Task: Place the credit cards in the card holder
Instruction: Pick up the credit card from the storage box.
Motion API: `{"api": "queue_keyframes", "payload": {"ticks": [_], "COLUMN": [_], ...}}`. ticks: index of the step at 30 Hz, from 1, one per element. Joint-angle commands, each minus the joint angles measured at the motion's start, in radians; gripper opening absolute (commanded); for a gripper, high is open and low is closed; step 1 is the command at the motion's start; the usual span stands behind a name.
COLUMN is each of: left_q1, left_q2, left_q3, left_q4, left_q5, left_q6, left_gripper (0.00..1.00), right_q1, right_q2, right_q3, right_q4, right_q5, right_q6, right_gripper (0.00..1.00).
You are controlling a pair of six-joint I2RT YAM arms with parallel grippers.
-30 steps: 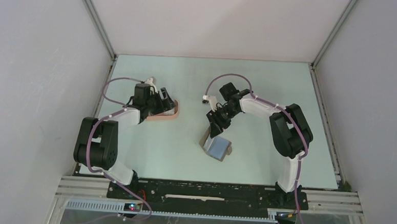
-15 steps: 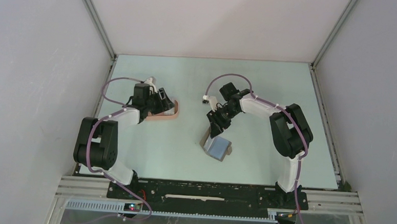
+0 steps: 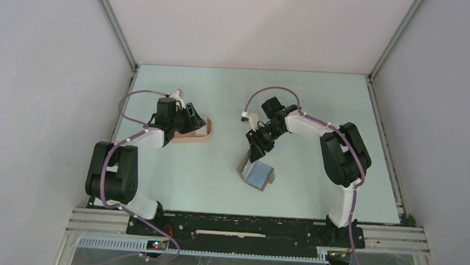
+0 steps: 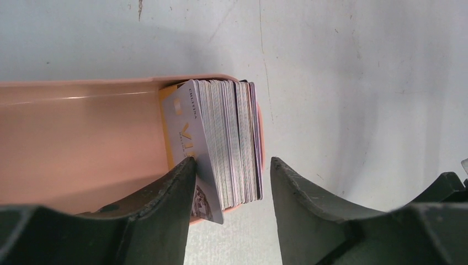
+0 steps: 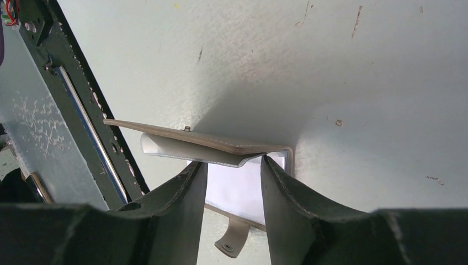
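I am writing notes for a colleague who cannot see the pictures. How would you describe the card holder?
On the left half of the pale green table, under the left gripper, lies the card holder. It is a shallow salmon-pink tray with a raised rim and a stack of cards on edge at one end. The wallet near the right gripper is tan with a pale blue inside.

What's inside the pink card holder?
Credit cards stacked on edge at one end of the card holder; only the front card's face shows, the others are covered.
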State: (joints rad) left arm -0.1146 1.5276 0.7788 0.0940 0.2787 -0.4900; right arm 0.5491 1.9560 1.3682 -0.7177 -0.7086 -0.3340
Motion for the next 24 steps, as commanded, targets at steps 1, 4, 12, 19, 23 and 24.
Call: {"api": "queue_keyframes", "payload": {"ticks": [1,4,12,19,23,24], "left_q1": [0.003,0.005,0.012,0.016,0.019,0.020], "left_q2": [-0.038,-0.041,-0.057,-0.049,-0.048,-0.049], "left_q3": [0.055,0.054,0.048,0.046,0.046,0.048], "left_q4": [0.018,0.014,0.001,0.000,-0.005,-0.006], "left_q5": [0.054,0.052,0.044,0.047,0.046,0.044], "left_q6": [-0.009,-0.008,-0.005,-0.004,-0.001,0.001], "left_gripper": [0.55,0.53,0.44,0.30,0.23,0.23], "right_q1": [-0.005,-0.005,-0.005,-0.005,-0.005,-0.004], "right_q2": [0.001,0.001,0.003,0.003,0.003,0.003], "right_q3": [0.042,0.042,0.043,0.045,0.045,0.045], "right_q4": [-0.010,-0.010,-0.012,-0.014,-0.015,-0.015], "right_q5": [-0.020,-0.022,-0.023,-0.025,-0.026,-0.026], "right_q6": [0.001,0.000,0.000,0.000,0.000,0.000], "right_gripper": [0.49,0.49,0.49,0.48,0.48,0.48]}}
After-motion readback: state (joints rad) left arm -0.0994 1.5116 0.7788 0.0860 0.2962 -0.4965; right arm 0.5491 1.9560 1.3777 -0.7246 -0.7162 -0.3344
